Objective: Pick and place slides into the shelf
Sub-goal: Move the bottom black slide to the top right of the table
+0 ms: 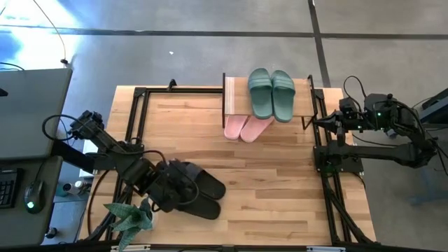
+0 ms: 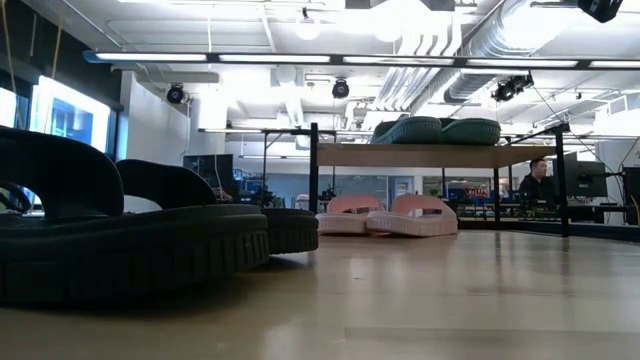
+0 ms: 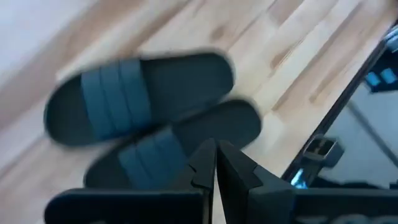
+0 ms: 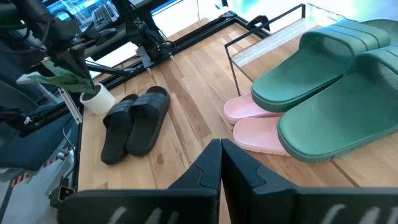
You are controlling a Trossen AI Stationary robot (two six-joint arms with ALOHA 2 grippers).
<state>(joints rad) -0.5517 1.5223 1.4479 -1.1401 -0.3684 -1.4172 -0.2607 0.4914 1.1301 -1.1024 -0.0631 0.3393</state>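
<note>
Wooden tabletop (image 1: 280, 189) under bright shop lights: green slides (image 1: 271, 93) sit on the shelf (image 1: 234, 98) top at twelve o'clock, pink slides (image 1: 246, 127) on its lower level. Black slides (image 1: 199, 190) lie at eight o'clock. Left gripper (image 3: 216, 163) hovers just over them, fingers pinched together, holding nothing. Right gripper (image 4: 220, 163), also closed and empty, waits at three o'clock. Black pair looks next: open up, drop, grab a strap.

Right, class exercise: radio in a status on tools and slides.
Left tool shut, above black slides. Right tool shut, parked at the table's right edge. Green pair on shelf, pink pair underneath. Nothing blocking.
</note>
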